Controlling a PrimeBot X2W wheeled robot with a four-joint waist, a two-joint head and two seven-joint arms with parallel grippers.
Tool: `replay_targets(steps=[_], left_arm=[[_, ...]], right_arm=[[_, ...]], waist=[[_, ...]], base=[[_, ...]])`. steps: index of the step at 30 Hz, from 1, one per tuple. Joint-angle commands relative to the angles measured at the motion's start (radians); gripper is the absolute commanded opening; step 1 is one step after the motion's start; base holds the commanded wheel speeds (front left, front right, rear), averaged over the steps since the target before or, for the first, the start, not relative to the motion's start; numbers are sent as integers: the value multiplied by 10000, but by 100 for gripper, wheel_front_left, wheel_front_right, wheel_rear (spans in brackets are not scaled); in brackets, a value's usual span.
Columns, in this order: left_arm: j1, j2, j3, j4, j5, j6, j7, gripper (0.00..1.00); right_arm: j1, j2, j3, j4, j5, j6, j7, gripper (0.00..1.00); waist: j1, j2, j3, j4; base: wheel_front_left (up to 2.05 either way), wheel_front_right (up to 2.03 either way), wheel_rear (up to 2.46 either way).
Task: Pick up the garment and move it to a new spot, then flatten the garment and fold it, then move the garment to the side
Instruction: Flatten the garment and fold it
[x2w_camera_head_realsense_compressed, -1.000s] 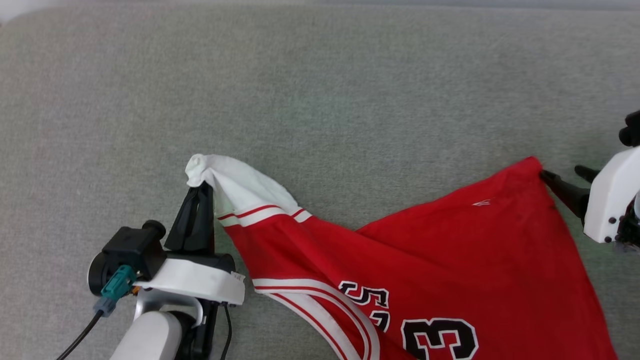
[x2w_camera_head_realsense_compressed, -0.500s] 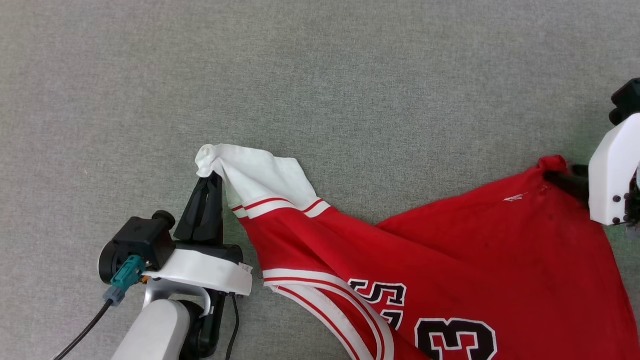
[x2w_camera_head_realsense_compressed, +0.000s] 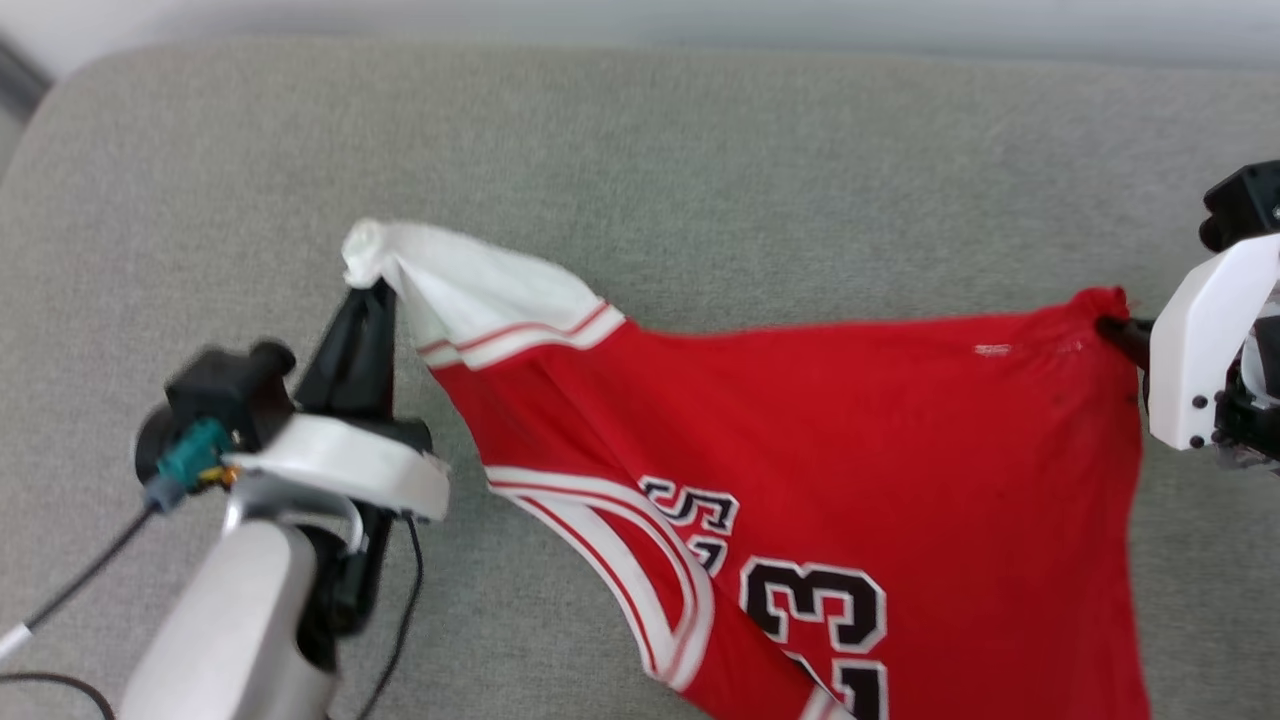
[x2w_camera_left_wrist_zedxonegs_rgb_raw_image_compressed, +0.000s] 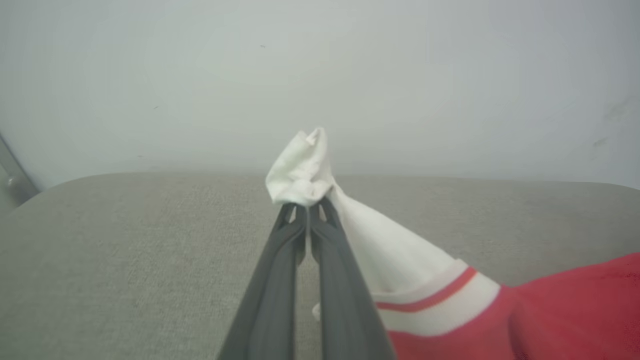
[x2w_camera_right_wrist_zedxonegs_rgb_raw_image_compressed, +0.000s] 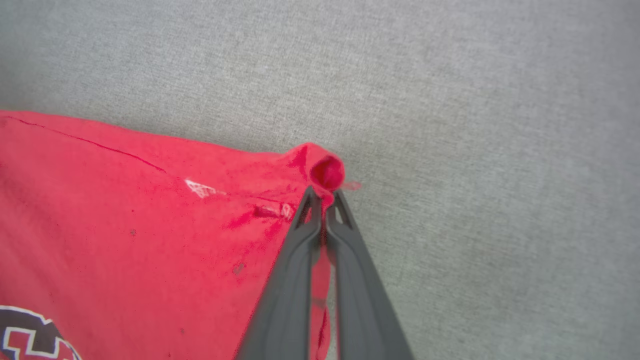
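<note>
Cloth strung between two arms is what the head view gives: the garment (x2w_camera_head_realsense_compressed: 850, 420) spans the grey cushion (x2w_camera_head_realsense_compressed: 700, 150) from left to right. Its upper edge is pulled almost level and the body with the block numerals drops toward the near side. The left gripper (x2w_camera_head_realsense_compressed: 372, 295) stands at the edge's left end and the right gripper (x2w_camera_head_realsense_compressed: 1110, 325) at its right end. The shirt therefore lies to the right of one and to the left of the other, and neither arm is the nearer. Its stretched long axis runs across the scene, with the left end slightly farther away. In the left wrist view the two dark fingers are pressed together on a bunched white sleeve (x2w_camera_left_wrist_zedxonegs_rgb_raw_image_compressed: 300, 170), held up off the cushion with a pale wall (x2w_camera_left_wrist_zedxonegs_rgb_raw_image_compressed: 320, 75) behind. Striped trim and red cloth trail off to the right. In the right wrist view that arm's fingers are likewise pinched closed, on a small rolled red corner (x2w_camera_right_wrist_zedxonegs_rgb_raw_image_compressed: 327, 172), and the red panel spreads away to the left over the cushion. I cannot tell whether that corner belongs to the hem. Judging from this, moving the shirt to a new spot turns on both arms travelling together up and away toward the far side, keeping their spacing so the edge neither sags nor tugs free.
</note>
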Motion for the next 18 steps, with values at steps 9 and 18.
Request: replay_targets(steps=[9,18], left_arm=[[-2841,390,354,1799,-274,-581,671,0],[-5922,204,426,4373,-376,-1011,749,0]], right_arm=[[-1131,321,-135,1057,-666,-4,-1719,0],[-2839,67,49,1834,-980,-7,-3546,0]], waist=[[-1,0,-1548,-737],[-1,0,-1554,-971]], base=[[0,0,0],[0,0,0]])
